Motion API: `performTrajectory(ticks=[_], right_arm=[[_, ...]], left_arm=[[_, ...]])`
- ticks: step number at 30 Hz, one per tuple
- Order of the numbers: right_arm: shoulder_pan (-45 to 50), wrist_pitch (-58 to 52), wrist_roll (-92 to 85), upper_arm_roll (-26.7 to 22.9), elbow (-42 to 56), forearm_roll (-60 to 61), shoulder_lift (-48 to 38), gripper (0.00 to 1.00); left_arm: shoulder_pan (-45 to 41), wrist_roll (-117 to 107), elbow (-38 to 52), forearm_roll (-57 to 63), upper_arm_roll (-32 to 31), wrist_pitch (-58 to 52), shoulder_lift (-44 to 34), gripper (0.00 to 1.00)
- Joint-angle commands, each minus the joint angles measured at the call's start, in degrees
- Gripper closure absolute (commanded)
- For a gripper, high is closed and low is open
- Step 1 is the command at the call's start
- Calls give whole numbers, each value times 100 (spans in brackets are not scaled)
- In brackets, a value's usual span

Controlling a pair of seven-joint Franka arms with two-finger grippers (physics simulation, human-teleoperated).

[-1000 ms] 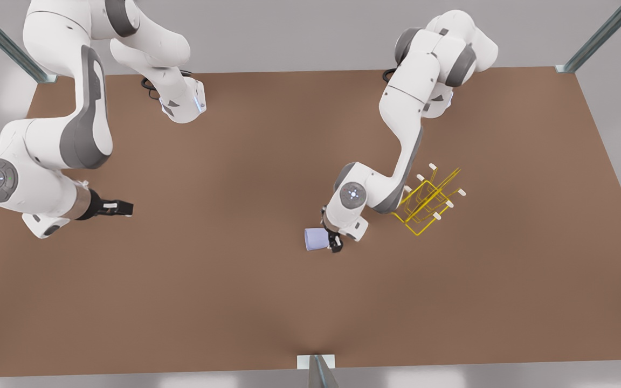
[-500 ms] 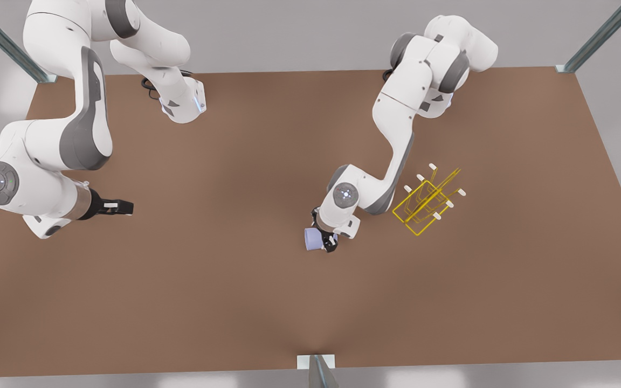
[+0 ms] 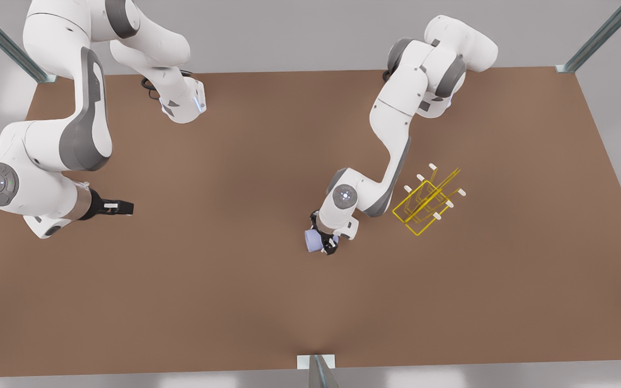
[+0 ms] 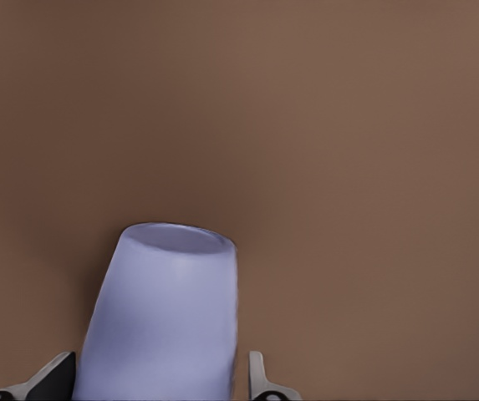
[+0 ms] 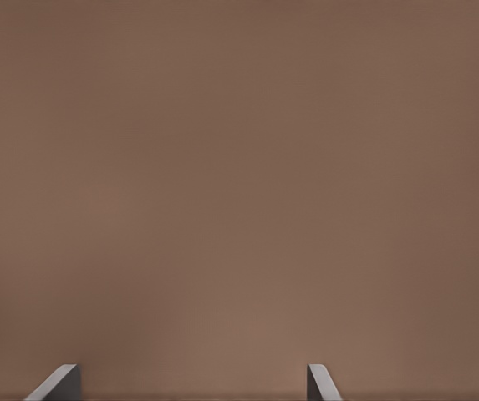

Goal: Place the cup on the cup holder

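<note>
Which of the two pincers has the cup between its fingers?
The left pincer, beside the cup holder, flanks the cup; the right pincer waits open.

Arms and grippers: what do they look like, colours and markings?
Two glossy white arms with grey joint panels and round grey caps bearing small lights. Left gripper is black, with pale grey fingertips. Right gripper is black with a white patch. Black cables loop at both bases.

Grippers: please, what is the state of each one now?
Left gripper: fingers on both sides of the cup; whether it is shut on it cannot be told.
Right gripper: open, holding nothing, above the table.
</note>
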Motion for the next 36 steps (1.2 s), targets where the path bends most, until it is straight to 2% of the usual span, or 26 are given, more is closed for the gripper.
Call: performTrajectory(ticks=[1,5,7,9,11,13,15,17,20,21,22,24,25,28,33,34,36], right_arm=[[0,-2,47,1,3,6,-7,0],[18,7,47,1,11,-21,-7,0],[18,209,64,1,11,-29,-7,0],[9,675,64,1,11,-21,-7,0],[0,912,47,1,11,-3,-7,0],[0,965,3,1,11,6,-7,0],[-17,965,3,1,20,6,37,0],[-9,956,29,1,12,6,37,0],[-9,948,82,1,20,6,37,0],[-9,956,82,1,20,6,28,0],[-9,948,73,1,20,6,37,0],[-17,948,73,1,20,15,37,0],[-17,948,73,1,20,15,46,0],[-17,948,73,1,20,15,37,0],[-9,948,82,1,20,15,37,0],[-9,948,82,1,20,15,37,0],[-9,948,82,1,12,15,37,0]], left_arm=[[0,-130,-1,-6,0,193,56,0],[-18,-130,-1,-15,0,263,135,0],[-18,-148,-1,-41,0,263,171,17],[-26,-166,-1,-50,0,263,162,25],[-26,-157,-1,-50,0,228,136,25],[-26,-43,-1,73,0,27,-250,24],[0,-7,25,486,123,-1519,-735,24],[0,-69,569,1206,597,-3418,-814,24],[-167,-131,790,3913,642,-6134,-814,23],[-350,1,729,4687,957,-6741,-770,23],[-1150,256,193,4811,2099,-6900,-717,23],[-3742,1187,-1661,4706,4928,-5996,-629,23],[-4701,1689,-2181,4406,5940,-5652,-410,23],[-5115,2603,-2190,4415,6600,-5749,-102,23],[-4315,3552,-2119,5276,6724,-5063,-111,23],[-4403,3587,-2190,5277,6715,-5063,56,23],[-5045,3666,-2884,5233,6750,-4966,179,23]])
